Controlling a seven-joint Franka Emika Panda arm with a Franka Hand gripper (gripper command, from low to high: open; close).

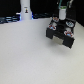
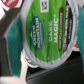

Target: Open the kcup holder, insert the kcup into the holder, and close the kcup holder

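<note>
**Inspector:** Report the kcup's appearance.

**Arm:** In the wrist view the kcup point(image 2: 44, 31) fills most of the picture. Its round top is a green foil lid with white lettering, a white band round the edge, and a brown strip of small print. The lid looks smooth and faintly glossy. The print is blurred at the edges. Of the cup body I see almost nothing, only the rim.

**Inspector:** State of your gripper?

**Arm:** My gripper point(image 2: 45, 37) is clenched on the kcup. Teal pads point(image 2: 19, 50) press against it from opposite sides; they look matte and rubbery.

**Inspector:** Where is the pod relative to the holder?

**Arm:** Held in the air above the holder point(image 1: 62, 34). In the exterior view my gripper point(image 1: 62, 12) hangs over the holder's back part, at the exterior view's right. Whether the pod touches anything below, I cannot tell.

**Inspector:** Describe the holder.

**Arm:** A black, boxy unit with hard, straight edges, standing on the white table point(image 1: 30, 57). Its top side shows round patches with light and reddish speckles; the picture is too coarse to say more. In the wrist view a dark, smooth edge of it point(image 2: 55, 75) lies beneath the pod.

**Inspector:** Anything else?

**Arm:** A tall white column of robot equipment stands at the table's far edge, well apart from the holder. The table surface is plain and matte.
</note>
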